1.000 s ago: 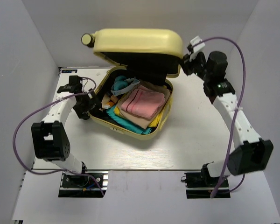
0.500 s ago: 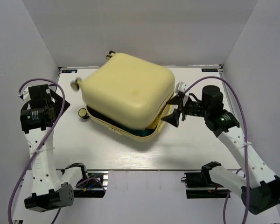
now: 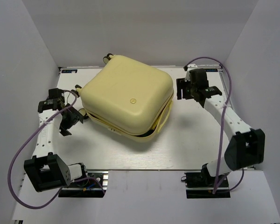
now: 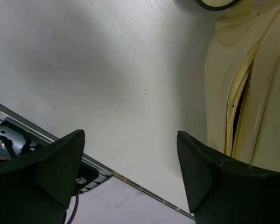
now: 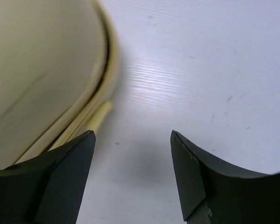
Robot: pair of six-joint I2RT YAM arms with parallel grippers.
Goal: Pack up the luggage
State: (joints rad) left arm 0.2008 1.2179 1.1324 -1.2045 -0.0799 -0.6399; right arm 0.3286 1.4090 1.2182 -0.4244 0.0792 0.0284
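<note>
The pale yellow hard-shell suitcase (image 3: pixel 128 100) is laid diagonally, wheels (image 3: pixel 107 57) far-left, lid down, contents mostly hidden. Left gripper (image 4: pixel 130 172) and right gripper (image 5: pixel 133 172) are spread, empty.

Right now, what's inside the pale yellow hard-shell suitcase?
The lid is down on the pale yellow hard-shell suitcase, so its contents are mostly covered. Only a dark sliver and a bit of yellow cloth show through the open seam.

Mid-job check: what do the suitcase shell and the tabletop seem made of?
The luggage looks like moulded hard plastic: pale yellow, smooth, faint sheen, rounded corners, no weave. The table looks like white laminate or coated board, matte, with fine straight grain lines in the wrist views; which one is unclear.
</note>
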